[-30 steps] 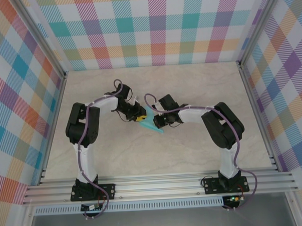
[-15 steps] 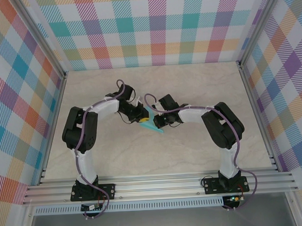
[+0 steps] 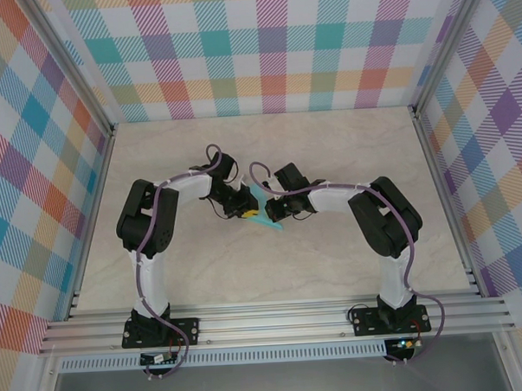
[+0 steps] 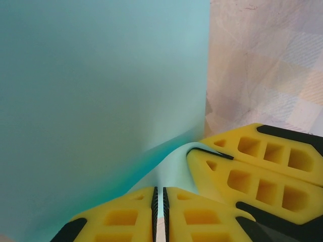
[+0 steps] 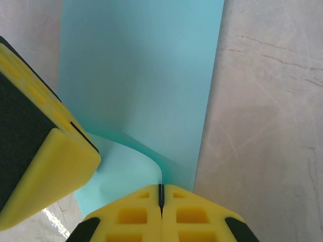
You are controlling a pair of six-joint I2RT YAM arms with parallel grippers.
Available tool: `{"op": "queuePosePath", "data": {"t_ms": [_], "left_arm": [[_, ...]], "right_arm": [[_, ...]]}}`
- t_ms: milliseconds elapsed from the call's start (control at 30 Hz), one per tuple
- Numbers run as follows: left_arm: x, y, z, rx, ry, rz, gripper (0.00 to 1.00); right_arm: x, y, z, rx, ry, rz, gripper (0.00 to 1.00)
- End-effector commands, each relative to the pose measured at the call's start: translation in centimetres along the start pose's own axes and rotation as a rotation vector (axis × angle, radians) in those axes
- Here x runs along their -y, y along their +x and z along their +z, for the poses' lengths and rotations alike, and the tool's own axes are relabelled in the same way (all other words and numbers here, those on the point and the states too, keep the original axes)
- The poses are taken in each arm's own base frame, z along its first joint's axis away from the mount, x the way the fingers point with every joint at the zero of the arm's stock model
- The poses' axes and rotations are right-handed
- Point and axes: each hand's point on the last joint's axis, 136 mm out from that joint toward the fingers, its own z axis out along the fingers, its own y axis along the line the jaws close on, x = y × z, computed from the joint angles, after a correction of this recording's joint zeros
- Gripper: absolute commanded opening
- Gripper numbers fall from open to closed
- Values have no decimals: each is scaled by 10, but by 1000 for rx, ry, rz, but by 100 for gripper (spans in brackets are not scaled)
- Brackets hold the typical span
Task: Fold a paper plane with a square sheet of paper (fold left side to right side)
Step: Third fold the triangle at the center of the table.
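Top view: the two arms reach in from either side and meet just left of mid-frame on the pale table [image 3: 346, 157]. The left claw [image 3: 247, 208] and right claw [image 3: 269, 211] sit tip to tip, almost touching, with the paper [image 3: 266, 221] between them. The paper is a small turquoise strip slanting from upper left to lower right. One end pokes up above the claws and the other reaches past them toward the bottom of the frame.

Left wrist view: the paper [image 4: 101, 101] covers the left and upper part of the frame as a smooth turquoise face, its straight right edge running down from the top. At bottom centre the left claw [image 4: 159, 209] is almost shut, its yellow fingers [image 4: 202, 219] slightly apart with an empty slit between them. At lower right the right claw [image 4: 207, 151] is pressed together on a curled flap of the paper. The table [image 4: 262, 65] shows at upper right.

Right wrist view: the paper [image 5: 141, 75] is a tall turquoise band in the upper centre. At bottom centre the right claw [image 5: 161, 194] is clenched, with a curl of the paper running down into its seam. The left claw's fingers [image 5: 55, 161] fill the lower left, against the paper's left side. The table [image 5: 267, 126] lies to the right
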Motion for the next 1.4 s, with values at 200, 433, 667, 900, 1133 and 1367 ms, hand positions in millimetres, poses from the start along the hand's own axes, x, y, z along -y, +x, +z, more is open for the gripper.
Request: {"op": "queuePosePath", "data": {"t_ms": [200, 433, 667, 900, 1133, 1367], "left_arm": [[-15, 17, 14, -43, -63, -15, 13], [-28, 24, 21, -58, -100, -30, 13], [-40, 32, 23, -67, -134, -40, 13], [-43, 33, 24, -62, -139, -48, 13], [-40, 30, 23, -53, -134, -41, 12], [-38, 28, 22, -46, -130, -36, 12]], "right_arm": [[15, 39, 13, -138, 34, 22, 0], [11, 32, 10, -119, 24, 23, 2], [5, 1, -14, -47, 13, 40, 15], [1, -27, -60, 21, -2, 56, 29], [-48, -10, -76, -60, -270, 106, 31], [-68, 19, -55, -173, -389, 199, 30]]}}
